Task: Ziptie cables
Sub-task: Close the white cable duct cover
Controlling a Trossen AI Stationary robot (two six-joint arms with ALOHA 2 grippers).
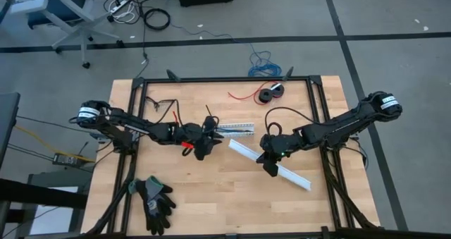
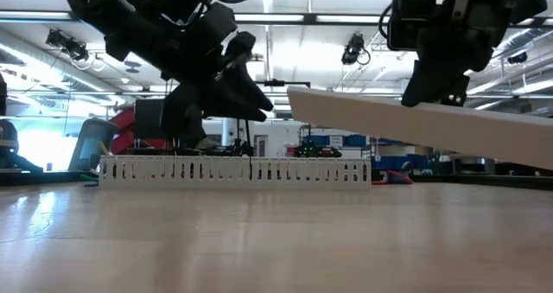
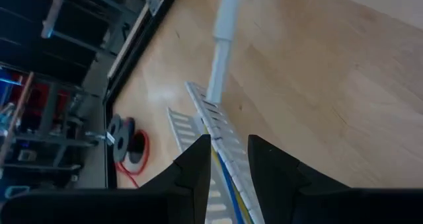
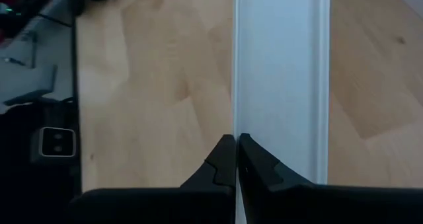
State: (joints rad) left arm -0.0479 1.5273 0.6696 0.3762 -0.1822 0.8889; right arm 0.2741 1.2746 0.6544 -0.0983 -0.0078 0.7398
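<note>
A white slotted cable duct lies flat on the wooden table, past its middle. The cables, seen as thin yellow and blue wires, run along the duct. My left gripper hovers at the duct's left end, above it, fingers part open. My right gripper is shut on a plain white cover strip, which hangs slanted above the table to the right of the duct. My left gripper has nothing between its two fingers, coming slanting down along the duct from its left end. The wires lie in the duct, which stays on the table. How far back they reach is hidden. My right gripper pinches one long edge of the cover strip between its shut fingers, about midway along it. The fingers slant down from the table's right. The strip is lifted clear of the table and hangs slanted.
A pair of black gloves lies near the front left. A red wire with a black spool sits at the far edge, and a blue wire coil lies on the floor beyond. Black frame rails border the table. Bare wood lies near the front.
</note>
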